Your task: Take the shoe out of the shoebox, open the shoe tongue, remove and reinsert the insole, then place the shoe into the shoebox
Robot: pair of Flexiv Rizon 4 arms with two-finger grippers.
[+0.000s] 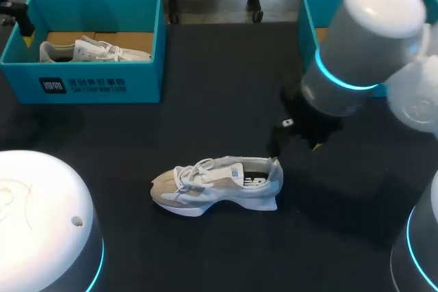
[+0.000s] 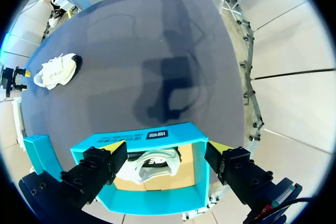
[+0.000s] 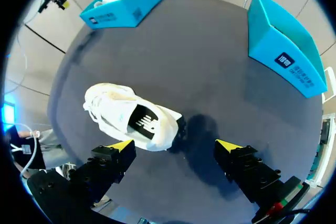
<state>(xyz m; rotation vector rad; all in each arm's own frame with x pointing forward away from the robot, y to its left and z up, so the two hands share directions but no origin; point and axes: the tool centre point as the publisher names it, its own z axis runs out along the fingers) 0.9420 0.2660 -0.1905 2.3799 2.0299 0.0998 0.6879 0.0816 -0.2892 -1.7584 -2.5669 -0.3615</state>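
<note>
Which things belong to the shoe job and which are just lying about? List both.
Job: shoe on the table; right pincer, open at its heel; right shoebox, probably.
Lying about: left shoebox; second shoe inside it.

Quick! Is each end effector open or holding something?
Left end effector: open, empty, above the box.
Right end effector: open, empty, beside the shoe.

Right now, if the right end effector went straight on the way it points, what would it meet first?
Likely the heel of the white shoe, or the dark table just beside it; depth is unclear.
</note>
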